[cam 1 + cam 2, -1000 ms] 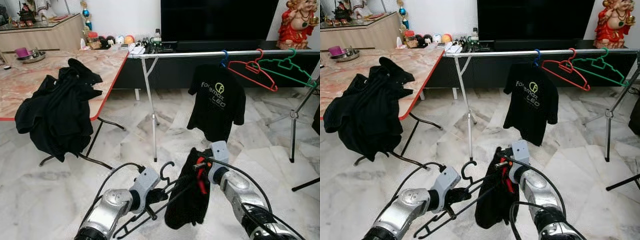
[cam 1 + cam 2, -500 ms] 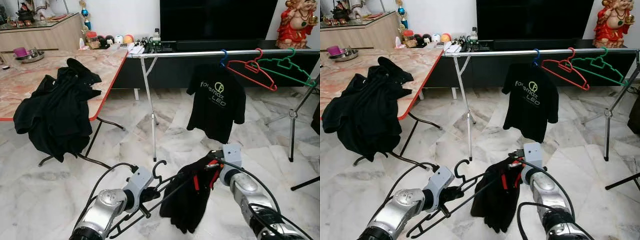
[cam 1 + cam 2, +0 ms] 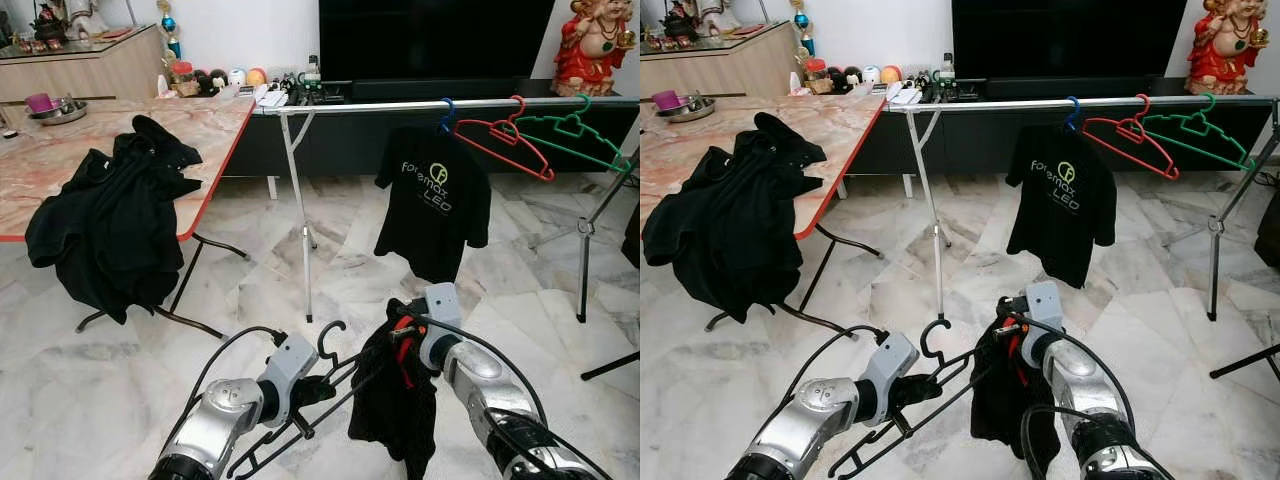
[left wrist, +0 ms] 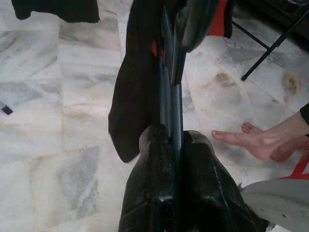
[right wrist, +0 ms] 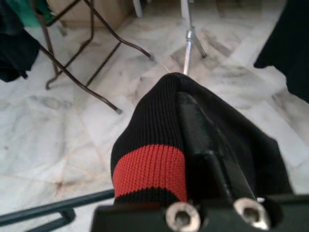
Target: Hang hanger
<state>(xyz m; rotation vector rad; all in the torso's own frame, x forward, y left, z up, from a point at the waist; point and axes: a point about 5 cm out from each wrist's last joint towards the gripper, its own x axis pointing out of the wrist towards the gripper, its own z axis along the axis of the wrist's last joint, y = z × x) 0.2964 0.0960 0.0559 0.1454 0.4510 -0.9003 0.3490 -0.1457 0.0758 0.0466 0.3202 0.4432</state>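
Observation:
My left gripper (image 3: 312, 392) is shut on a black hanger (image 3: 331, 338) just below its hook, low in front of me; the left wrist view shows the hanger's bars (image 4: 172, 104) pinched between the black fingers (image 4: 154, 159). A black garment with red trim (image 3: 395, 410) drapes over the hanger's far end. At the garment's red-banded edge (image 5: 149, 171), my right gripper (image 3: 402, 336) is shut on the cloth, one finger (image 5: 195, 128) lying on it. The metal clothes rail (image 3: 360, 107) stands ahead, above both grippers.
On the rail hang a black printed T-shirt (image 3: 432, 200), a red hanger (image 3: 505, 142) and a green hanger (image 3: 578, 135). A folding table (image 3: 60, 165) at left holds a heap of black clothes (image 3: 110, 225). A person's bare foot (image 4: 256, 141) rests on the marble floor nearby.
Half a second ago my right gripper held the garment out to the right; it has come back left and slightly up, so the cloth hangs narrower. The left gripper and hanger shifted slightly right.

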